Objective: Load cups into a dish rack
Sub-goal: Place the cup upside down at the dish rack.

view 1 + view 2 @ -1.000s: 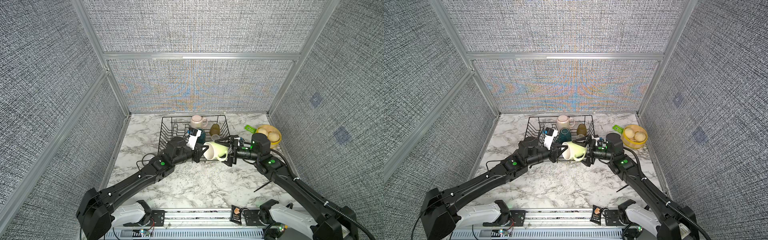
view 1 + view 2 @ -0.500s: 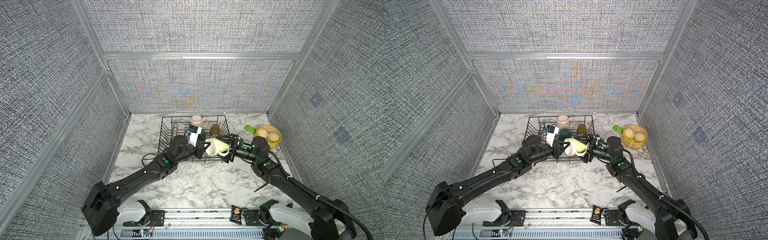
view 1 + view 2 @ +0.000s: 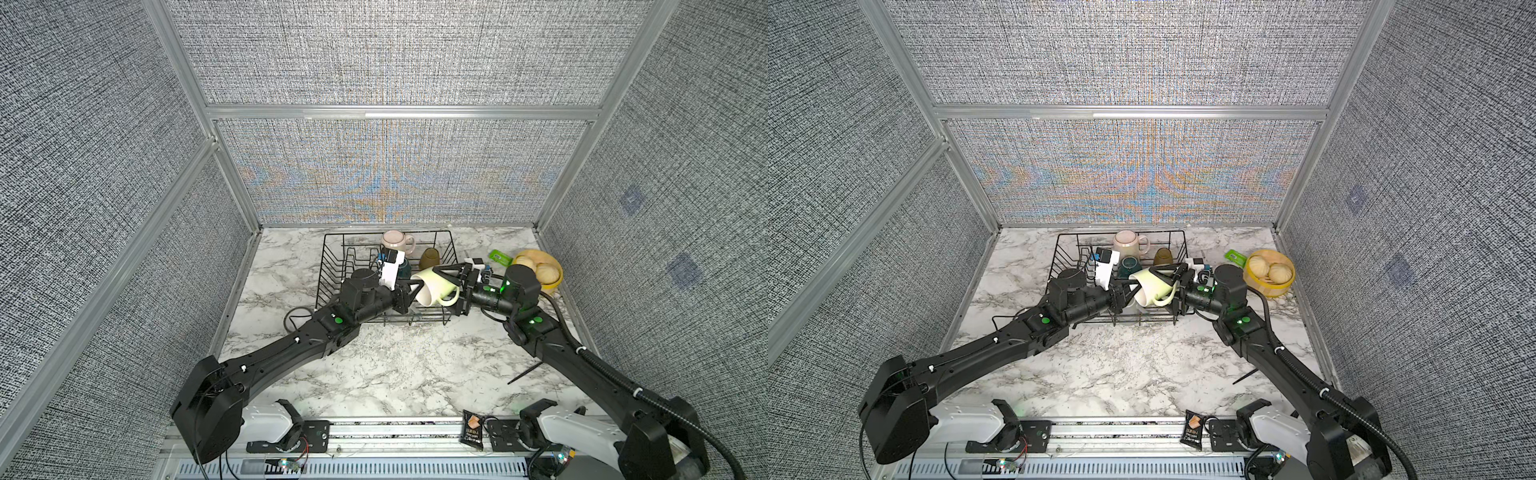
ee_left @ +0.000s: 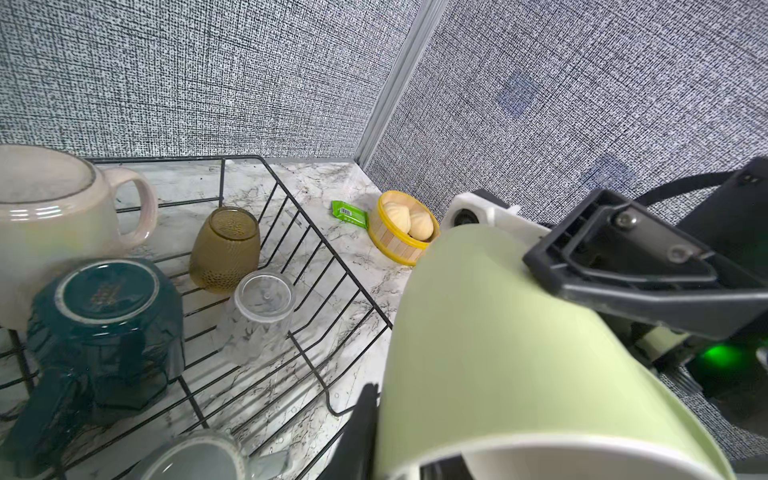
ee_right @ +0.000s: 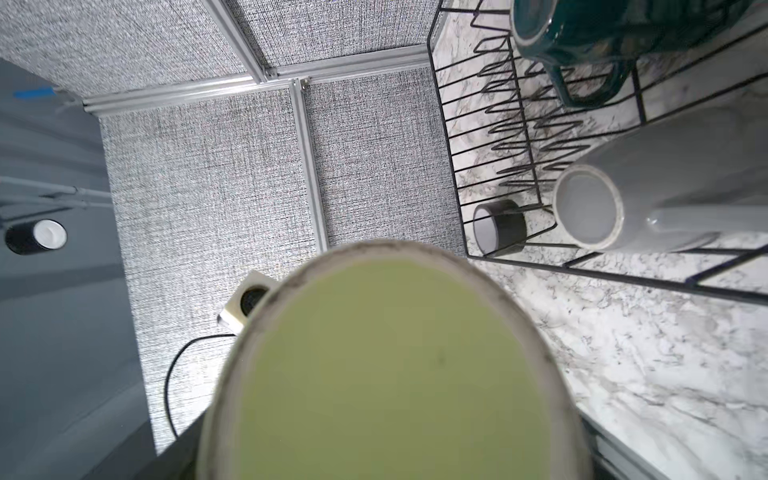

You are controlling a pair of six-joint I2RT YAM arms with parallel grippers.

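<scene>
In both top views the pale green mug (image 3: 434, 286) is aloft on its side over the dish rack's (image 3: 332, 249) near right corner. My right claw (image 3: 445, 289) clasps its base end, and my left claw (image 3: 413, 287) is at its rim.

Left wrist: my finger (image 4: 361, 419) lies beside the rim. I cannot tell whether it is pinching.

Right wrist: the pale green mug (image 5: 386, 374) is seen base-on and close. The grey mug (image 5: 623, 199) lies inside the rack.

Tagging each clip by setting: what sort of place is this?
Probably a lab robot cell mocked up as a kitchen counter: grey fabric wall panels, marble-pattern tabletop, black wire dish rack.
</scene>
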